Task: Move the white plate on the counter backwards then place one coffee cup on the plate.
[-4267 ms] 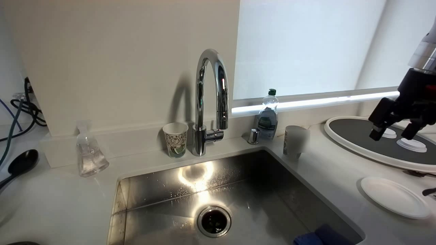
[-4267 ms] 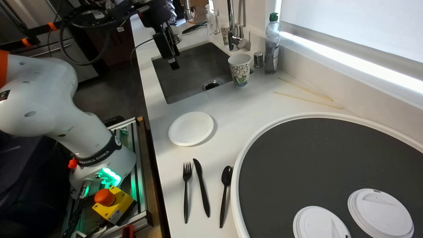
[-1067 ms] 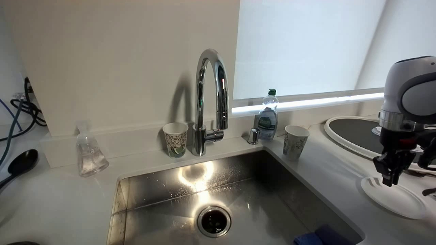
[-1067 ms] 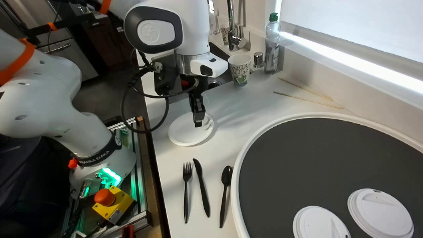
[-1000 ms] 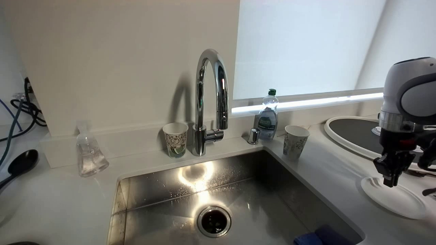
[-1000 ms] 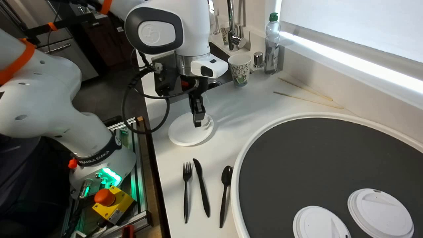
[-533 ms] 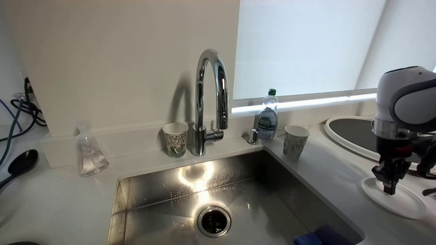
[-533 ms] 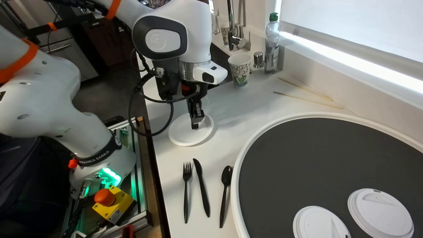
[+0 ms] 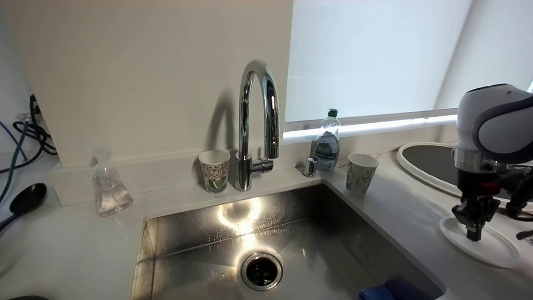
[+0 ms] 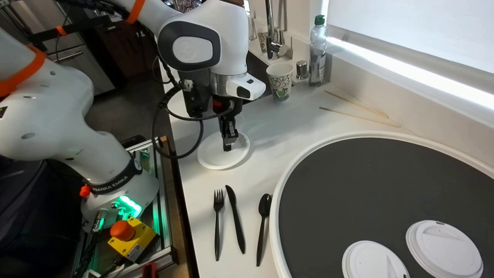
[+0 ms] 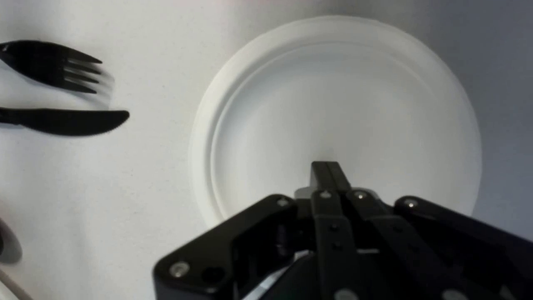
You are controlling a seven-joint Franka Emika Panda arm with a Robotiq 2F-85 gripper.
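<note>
Two black fingers [image 11: 321, 177] of the end effector [image 11: 328, 168] are pressed together and point down over the white plate [image 11: 316, 104], near its middle; if they touch it, I cannot tell. The plate lies flat on the worktop [image 10: 305, 121]. In an exterior view, the fork [image 10: 217, 227] and the knife [image 10: 234, 208] lie at six o'clock from it, the spoon [image 10: 263, 226] at five, and a large tray [image 10: 359, 185] with two white lids [image 10: 444, 247] at four. The coffee cup [image 9: 361, 173], upright in both exterior views, stands apart from the plate. In an exterior view it is at ten o'clock from the plate, near the one o'clock corner of the sink [image 9: 300, 241]; another cup [image 9: 215, 171] is just beside the tap [image 9: 244, 137]
</note>
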